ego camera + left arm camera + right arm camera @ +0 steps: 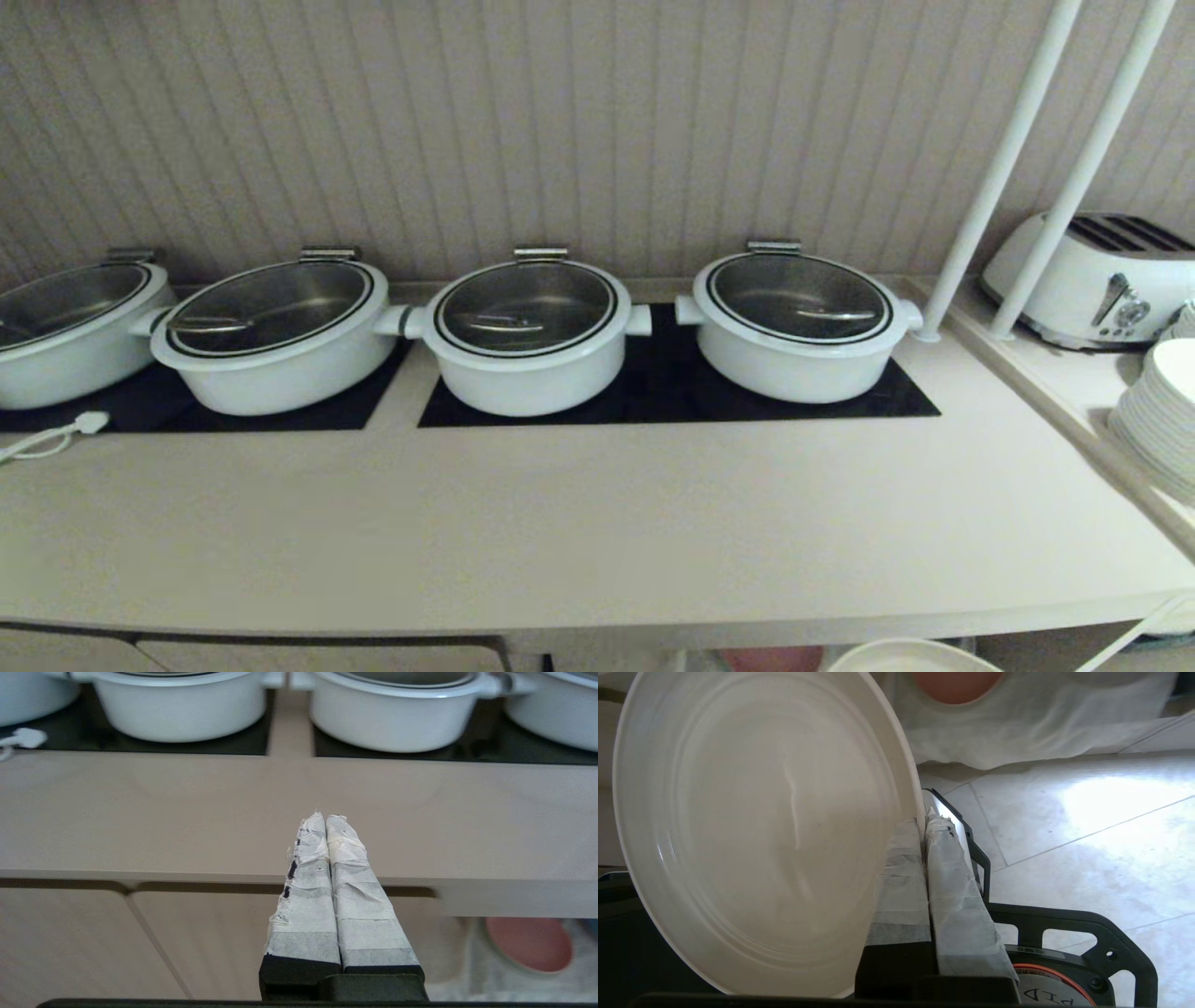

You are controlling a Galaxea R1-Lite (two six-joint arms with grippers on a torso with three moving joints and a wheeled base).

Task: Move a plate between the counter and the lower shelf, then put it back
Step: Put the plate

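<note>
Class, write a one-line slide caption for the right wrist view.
Right gripper pinches the cream plate by its rim, above a tiled floor.

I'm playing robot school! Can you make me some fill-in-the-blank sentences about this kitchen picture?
1. The right gripper pinches the rim of the ___.
2. The left gripper is shut and holds ___.
3. On the counter stand ___ white pots with lids.
4. Beside the stacked plates sits a white ___.

Missing words: plate; nothing; four; toaster
</note>
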